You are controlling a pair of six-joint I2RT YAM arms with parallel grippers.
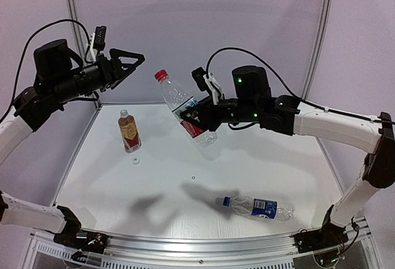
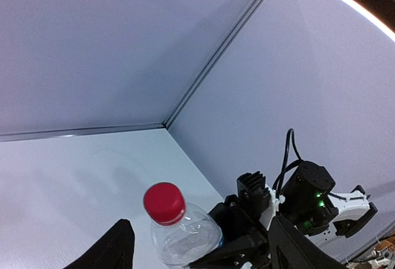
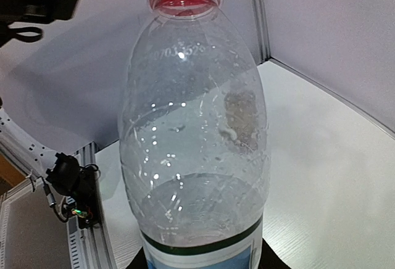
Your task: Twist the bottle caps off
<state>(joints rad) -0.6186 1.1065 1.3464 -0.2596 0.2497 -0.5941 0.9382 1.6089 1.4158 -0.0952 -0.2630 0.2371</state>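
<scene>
Fingers of the left gripper [image 1: 137, 66] stand apart in the air over the back left corner of the table [image 1: 247, 170], with free space between them and the red cap [image 1: 161, 74]. Below, we see the amber bottle [image 1: 129, 131] upright near the left edge, the white cap [image 1: 135, 160] lying just before it. The right gripper [image 1: 192, 116] is clamped on the tilted red-label bottle [image 1: 174, 93], aloft mid-table. The blue-label bottle [image 1: 262, 208] lies near the front edge, its blue cap [image 1: 226, 202] on.

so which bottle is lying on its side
The blue-label bottle, near the front edge. The amber bottle stands upright; the right gripper holds the red-capped bottle aloft.
</scene>
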